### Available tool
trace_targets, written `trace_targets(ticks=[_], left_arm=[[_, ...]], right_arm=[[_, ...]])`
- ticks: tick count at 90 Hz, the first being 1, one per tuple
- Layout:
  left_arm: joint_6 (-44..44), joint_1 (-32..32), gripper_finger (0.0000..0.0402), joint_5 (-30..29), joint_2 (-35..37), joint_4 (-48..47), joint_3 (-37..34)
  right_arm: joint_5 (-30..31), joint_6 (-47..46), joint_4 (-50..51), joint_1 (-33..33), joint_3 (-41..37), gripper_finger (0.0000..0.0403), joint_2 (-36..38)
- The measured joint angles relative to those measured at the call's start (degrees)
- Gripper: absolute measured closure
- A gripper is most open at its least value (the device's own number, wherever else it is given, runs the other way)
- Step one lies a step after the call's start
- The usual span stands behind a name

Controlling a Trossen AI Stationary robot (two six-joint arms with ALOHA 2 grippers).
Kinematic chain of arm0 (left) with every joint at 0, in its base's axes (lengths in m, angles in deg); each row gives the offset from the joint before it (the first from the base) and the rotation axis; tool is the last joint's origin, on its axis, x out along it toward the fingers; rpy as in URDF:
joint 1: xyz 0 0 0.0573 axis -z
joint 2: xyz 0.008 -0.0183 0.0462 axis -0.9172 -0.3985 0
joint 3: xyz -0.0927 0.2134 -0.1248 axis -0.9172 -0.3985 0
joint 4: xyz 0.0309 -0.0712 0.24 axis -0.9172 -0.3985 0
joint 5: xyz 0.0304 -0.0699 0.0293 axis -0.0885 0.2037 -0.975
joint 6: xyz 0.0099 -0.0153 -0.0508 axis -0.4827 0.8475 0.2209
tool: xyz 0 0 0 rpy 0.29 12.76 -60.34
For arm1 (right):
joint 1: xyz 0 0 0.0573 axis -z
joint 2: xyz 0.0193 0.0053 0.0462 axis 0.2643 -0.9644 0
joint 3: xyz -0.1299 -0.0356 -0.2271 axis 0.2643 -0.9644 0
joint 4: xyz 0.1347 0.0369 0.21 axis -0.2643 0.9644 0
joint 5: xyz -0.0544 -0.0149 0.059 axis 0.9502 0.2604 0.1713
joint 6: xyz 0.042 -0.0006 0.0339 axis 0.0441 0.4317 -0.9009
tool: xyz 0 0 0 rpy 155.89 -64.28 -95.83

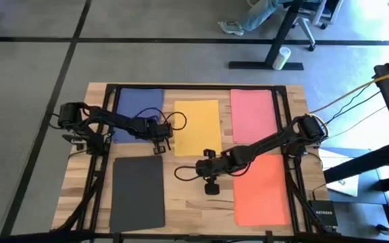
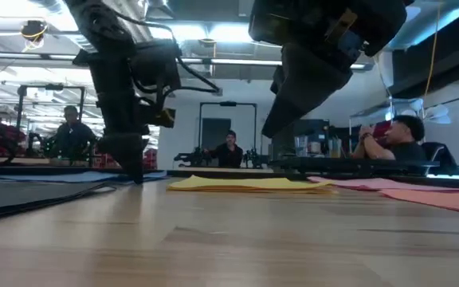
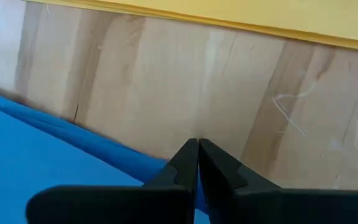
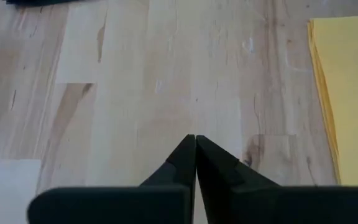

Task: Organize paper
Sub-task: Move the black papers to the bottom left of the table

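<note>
Currently, five sheets of paper are spread flat on the table (image 1: pixel 188 169): navy sheet (image 1: pixel 139 108), yellow sheet (image 1: pixel 196 127), pink sheet (image 1: pixel 254 113), orange sheet (image 1: pixel 262 190) and dark grey sheet (image 1: pixel 138 192). The left pincer (image 1: pixel 161 143), closed and empty, is held at the navy sheet's near corner, the yellow sheet just beside it. The right pincer (image 1: pixel 211 187), likewise closed and empty, is poised over bare wood just below the yellow sheet's short edge, its long axis running away from it.

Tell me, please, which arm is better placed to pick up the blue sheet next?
Left, probably: its shut gripper hovers at the blue sheet edge, while the right gripper is over bare wood.
</note>
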Motion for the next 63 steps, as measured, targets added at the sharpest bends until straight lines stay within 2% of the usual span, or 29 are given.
trace_targets(ticks=[41,63], left_arm=[[2.16,3.4,0.0402,0.51,-0.25,-0.79,2.19],[3.28,5.72,0.0402,2.23,2.33,-1.28,2.16]], right_arm=[[0.0,0.0,0.07,0.0,0.0,0.0403,0.0],[0.0,0.0,0.08,0.0,0.0,0.0403,0.0]])
